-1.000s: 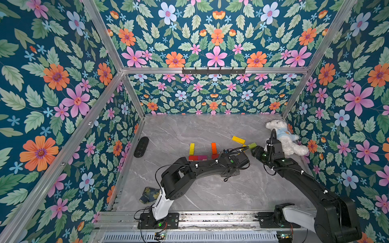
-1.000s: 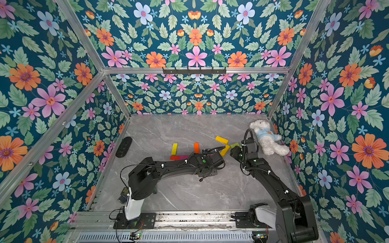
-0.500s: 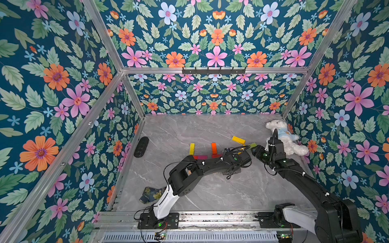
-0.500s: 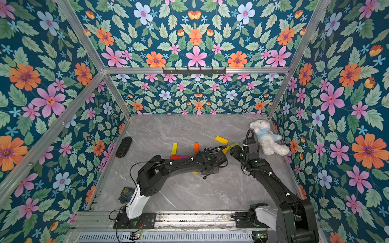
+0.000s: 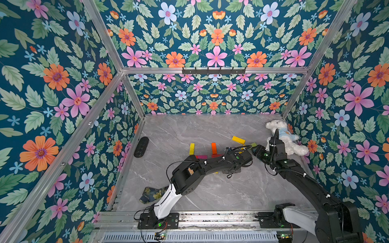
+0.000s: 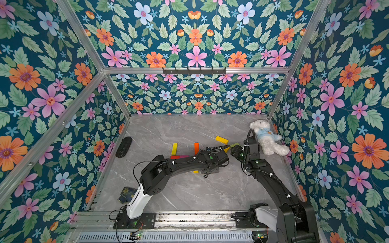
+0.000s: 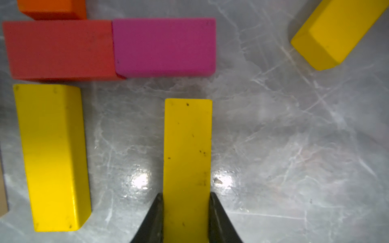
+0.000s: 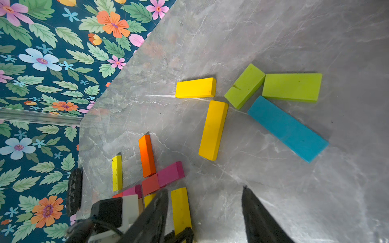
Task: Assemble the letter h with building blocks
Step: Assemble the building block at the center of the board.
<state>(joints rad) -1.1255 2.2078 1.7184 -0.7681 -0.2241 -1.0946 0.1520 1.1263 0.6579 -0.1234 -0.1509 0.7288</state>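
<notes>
So the left gripper (image 7: 187, 198) is clamped tight on a yellow block (image 7: 187, 147). Its free end points at the pink block (image 7: 164, 47) with only a small gap between them, and it runs roughly parallel to the other yellow leg (image 7: 52, 155), which sits under the red block (image 7: 60, 49). My worry is that if it pushes any further forward it'll bump the pink block and knock the red-pink crossbar out of line, maybe the orange block (image 7: 52, 8) too. It also looks like it's held on a narrow side, so a sloppy release could tip it over. I can't tell if it's actually down on the marble table (image 7: 294, 147) yet. The right gripper (image 8: 205, 189) has its jaws apart and empty, hanging really close to the left wrist, so the arms could clip each other.
</notes>
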